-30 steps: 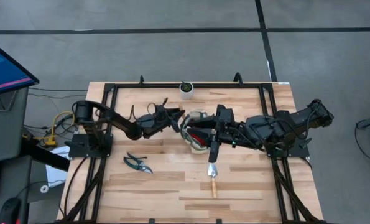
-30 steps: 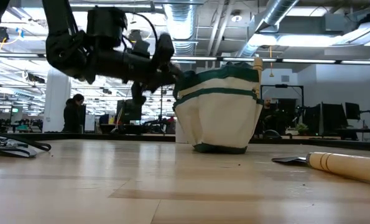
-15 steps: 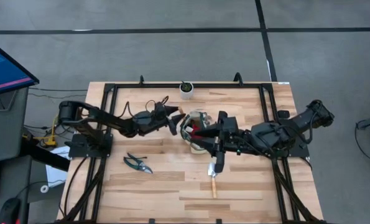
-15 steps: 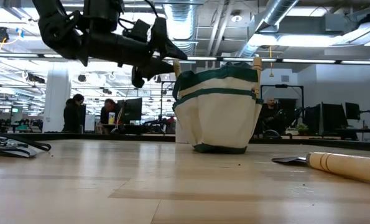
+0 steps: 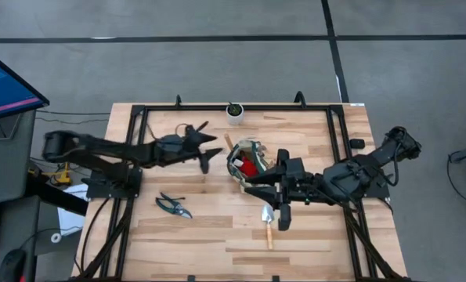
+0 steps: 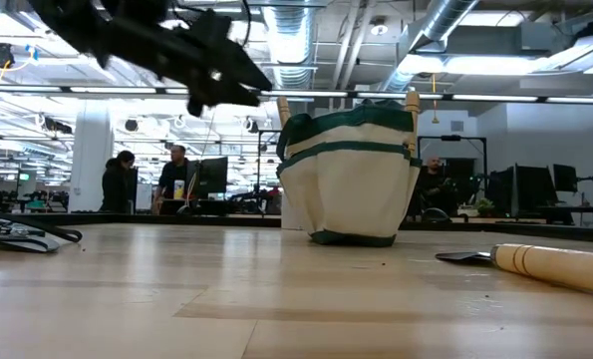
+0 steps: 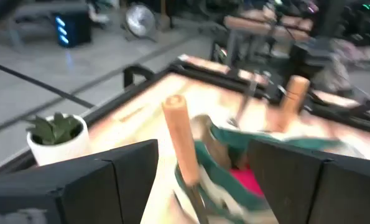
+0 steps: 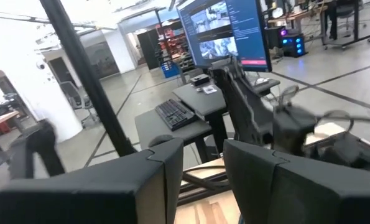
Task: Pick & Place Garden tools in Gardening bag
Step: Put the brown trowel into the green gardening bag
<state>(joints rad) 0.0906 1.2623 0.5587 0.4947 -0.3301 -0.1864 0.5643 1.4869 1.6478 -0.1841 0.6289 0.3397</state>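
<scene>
Judging from how things lie, the task is taken to be partly done. The gardening bag (image 5: 247, 163) stands upright near the middle of the tabletop (image 5: 319, 235), somewhat toward its far edge, and two wooden handles are seen rising from its mouth in the low view, with something red (image 5: 248, 167) inside it in the high view. These items are counted as already packed.

Two garden tools are left out. A trowel (image 5: 269, 222) lies on the tabletop between the bag and the near edge; its long axis runs from far edge to near edge, with the silver blade pointing toward the bag and the wooden handle toward the near edge. The pruning shears (image 5: 174, 206) lie toward the left side of the tabletop, well apart from the bag; their long axis is slanted, and which end is the blades cannot be made out with confidence.

The left tool (image 5: 204, 147) is held above the tabletop just to the left of the bag, its fingers spread apart and nothing between them. The right tool (image 5: 283, 220) is held just beside the trowel's blade, its fingers likewise set apart and empty. The small white pot with a plant (image 5: 234, 113) stands at the far edge and is not part of the job.
</scene>
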